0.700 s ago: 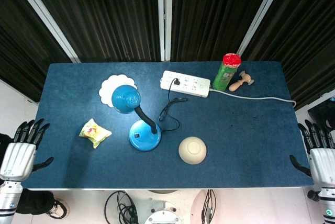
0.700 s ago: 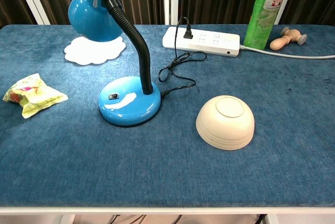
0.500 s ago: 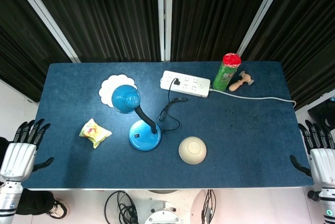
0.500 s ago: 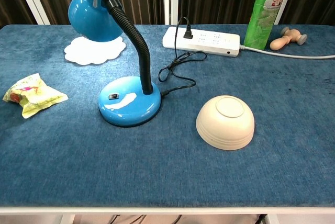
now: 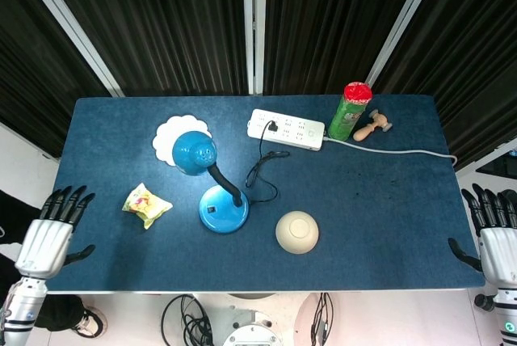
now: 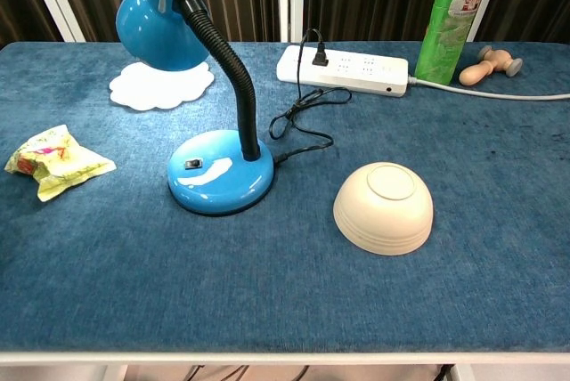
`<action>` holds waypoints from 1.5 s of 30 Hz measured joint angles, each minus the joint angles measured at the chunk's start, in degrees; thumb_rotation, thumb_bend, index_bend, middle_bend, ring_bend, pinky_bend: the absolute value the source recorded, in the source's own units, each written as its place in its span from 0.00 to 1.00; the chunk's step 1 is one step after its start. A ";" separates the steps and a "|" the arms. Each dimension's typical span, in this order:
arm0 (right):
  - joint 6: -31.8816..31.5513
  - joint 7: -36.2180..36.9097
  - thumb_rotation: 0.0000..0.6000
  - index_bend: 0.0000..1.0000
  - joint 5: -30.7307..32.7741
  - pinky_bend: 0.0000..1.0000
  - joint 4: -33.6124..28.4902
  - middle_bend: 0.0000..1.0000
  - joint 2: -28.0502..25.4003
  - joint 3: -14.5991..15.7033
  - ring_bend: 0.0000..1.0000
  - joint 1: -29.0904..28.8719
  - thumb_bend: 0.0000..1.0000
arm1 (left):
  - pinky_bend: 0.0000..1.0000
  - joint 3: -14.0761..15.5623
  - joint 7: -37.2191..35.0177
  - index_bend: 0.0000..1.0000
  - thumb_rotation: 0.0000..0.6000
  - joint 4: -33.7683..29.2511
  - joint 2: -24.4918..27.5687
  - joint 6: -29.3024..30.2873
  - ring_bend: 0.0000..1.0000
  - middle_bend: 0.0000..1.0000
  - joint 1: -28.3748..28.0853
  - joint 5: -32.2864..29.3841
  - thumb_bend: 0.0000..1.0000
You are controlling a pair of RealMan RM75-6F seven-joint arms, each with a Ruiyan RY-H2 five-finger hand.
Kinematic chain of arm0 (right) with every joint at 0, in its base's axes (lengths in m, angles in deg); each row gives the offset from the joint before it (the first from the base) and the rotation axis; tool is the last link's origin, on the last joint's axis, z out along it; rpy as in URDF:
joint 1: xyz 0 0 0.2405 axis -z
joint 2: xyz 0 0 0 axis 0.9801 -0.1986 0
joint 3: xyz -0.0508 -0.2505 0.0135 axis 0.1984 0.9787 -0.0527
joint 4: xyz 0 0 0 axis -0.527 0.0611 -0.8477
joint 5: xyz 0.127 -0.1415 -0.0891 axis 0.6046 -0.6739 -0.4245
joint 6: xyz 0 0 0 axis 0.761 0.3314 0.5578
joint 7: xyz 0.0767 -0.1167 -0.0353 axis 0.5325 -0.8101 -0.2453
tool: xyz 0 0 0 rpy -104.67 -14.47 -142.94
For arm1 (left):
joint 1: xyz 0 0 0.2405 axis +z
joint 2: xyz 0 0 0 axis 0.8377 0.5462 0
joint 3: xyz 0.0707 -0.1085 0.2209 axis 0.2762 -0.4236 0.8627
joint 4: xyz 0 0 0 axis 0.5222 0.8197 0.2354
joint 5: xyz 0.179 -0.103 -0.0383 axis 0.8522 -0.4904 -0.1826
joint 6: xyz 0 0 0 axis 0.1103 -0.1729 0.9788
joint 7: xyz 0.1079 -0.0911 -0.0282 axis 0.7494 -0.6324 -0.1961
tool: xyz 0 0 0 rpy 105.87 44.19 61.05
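Black fingers spread, holding nothing: left hand (image 5: 50,233) and right hand (image 5: 497,237) beside table (image 5: 388,225) edges.

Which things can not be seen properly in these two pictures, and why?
- Right hand: head view, cut off by the right edge; absent from chest view.
- Left hand: head view only.
- Green can: chest view, top cut off; label print too small.
- Lamp shade: chest view, top cropped.
- White cable: leaves the table, its end unseen.
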 measured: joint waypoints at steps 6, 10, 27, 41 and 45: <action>-0.49 -0.01 1.00 0.00 0.02 0.00 -0.19 0.00 0.05 -0.07 0.00 0.20 0.18 | 0.42 0.39 3.38 0.13 1.00 -0.36 -4.67 -4.84 0.28 0.34 -4.02 3.39 0.15; -0.65 0.22 1.00 0.00 0.04 0.00 -0.12 0.00 0.03 0.05 0.00 0.41 0.18 | 0.69 0.28 6.38 0.16 1.00 0.63 -8.95 -7.57 0.68 0.71 -6.49 4.77 0.30; -1.27 1.41 1.00 0.00 0.17 0.00 -0.13 0.00 -1.29 -0.01 0.00 0.93 0.18 | 0.75 -3.04 12.44 0.16 1.00 4.24 -19.76 -25.90 0.76 0.80 -17.16 -7.05 0.40; -1.18 1.84 1.00 0.00 0.58 0.00 0.34 0.00 -1.45 -0.13 0.00 1.10 0.18 | 0.75 -3.01 14.02 0.16 1.00 7.91 -23.15 -27.97 0.76 0.80 -20.57 -10.74 0.40; -1.23 2.04 1.00 0.00 0.75 0.00 0.47 0.00 -1.49 -0.20 0.00 1.17 0.18 | 0.75 -2.93 14.66 0.16 1.00 8.05 -23.52 -28.74 0.76 0.80 -21.57 -11.73 0.40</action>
